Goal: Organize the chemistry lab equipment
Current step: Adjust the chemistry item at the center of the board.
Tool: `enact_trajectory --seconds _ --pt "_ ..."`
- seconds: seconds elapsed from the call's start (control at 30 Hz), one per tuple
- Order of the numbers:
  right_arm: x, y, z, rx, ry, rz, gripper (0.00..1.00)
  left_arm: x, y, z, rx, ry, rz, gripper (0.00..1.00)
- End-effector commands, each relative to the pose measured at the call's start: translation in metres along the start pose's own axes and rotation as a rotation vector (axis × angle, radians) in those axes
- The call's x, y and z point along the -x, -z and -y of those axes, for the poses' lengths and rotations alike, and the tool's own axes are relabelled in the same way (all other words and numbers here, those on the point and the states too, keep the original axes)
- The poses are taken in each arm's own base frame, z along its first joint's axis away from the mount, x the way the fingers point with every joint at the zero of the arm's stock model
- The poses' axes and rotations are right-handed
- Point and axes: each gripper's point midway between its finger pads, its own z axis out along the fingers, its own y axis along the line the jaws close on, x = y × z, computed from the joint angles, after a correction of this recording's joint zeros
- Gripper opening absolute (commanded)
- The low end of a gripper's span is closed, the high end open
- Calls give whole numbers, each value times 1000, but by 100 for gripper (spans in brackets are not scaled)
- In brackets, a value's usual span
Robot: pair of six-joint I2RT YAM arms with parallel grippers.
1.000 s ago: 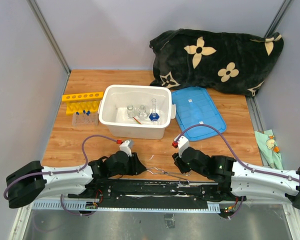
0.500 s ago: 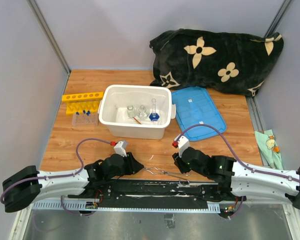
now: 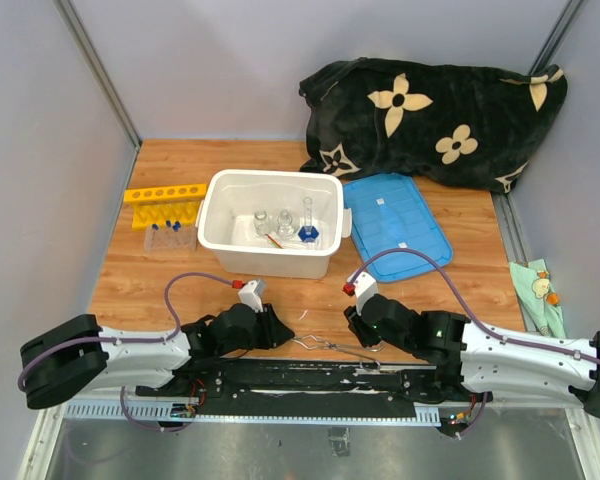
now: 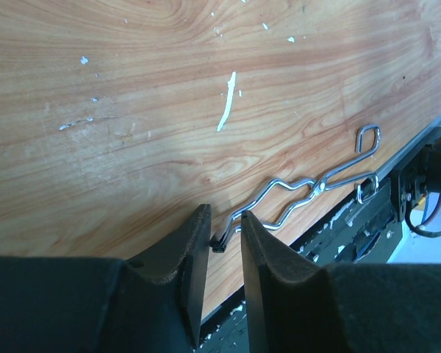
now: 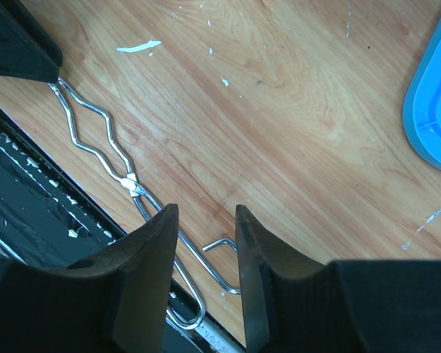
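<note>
Metal tongs (image 3: 335, 348) lie flat on the wood by the table's front edge, between my two grippers. My left gripper (image 3: 280, 335) is low at their black-tipped end. In the left wrist view the tongs (image 4: 309, 187) have that tip in the narrow gap of the left gripper (image 4: 226, 217), whose jaws stand slightly apart. My right gripper (image 3: 358, 330) hangs open over the handle loops. The right wrist view shows the tongs (image 5: 125, 176) running under its left finger (image 5: 151, 243). Small glass flasks (image 3: 285, 222) and a red-handled spatula (image 3: 276, 240) sit in the white tub (image 3: 220, 225).
A yellow tube rack (image 3: 165, 193) stands left of the tub, with blue-capped test tubes (image 3: 170, 232) in front of it. The blue lid (image 3: 395, 225) lies right of the tub. A black flowered cloth (image 3: 430, 115) fills the back right. The black mounting rail (image 3: 310, 380) borders the tongs.
My left gripper drew back to the left, then returned to the tongs' tip, and its jaws have narrowed. The right arm and the tongs have not moved.
</note>
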Motion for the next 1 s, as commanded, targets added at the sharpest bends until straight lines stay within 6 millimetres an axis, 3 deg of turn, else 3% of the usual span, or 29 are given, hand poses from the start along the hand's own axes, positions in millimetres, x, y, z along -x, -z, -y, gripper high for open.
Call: enact_trajectory --seconds 0.0,0.6,0.97 --pt "-2 -1 -2 0 -5 4 38 -18 3 -20 62 -40 -78 28" --pt "-4 -3 -3 6 -5 6 38 -18 13 -32 87 -11 -56 30" --pt "-3 -3 -4 8 -2 2 38 -16 9 -26 71 -15 -57 27"
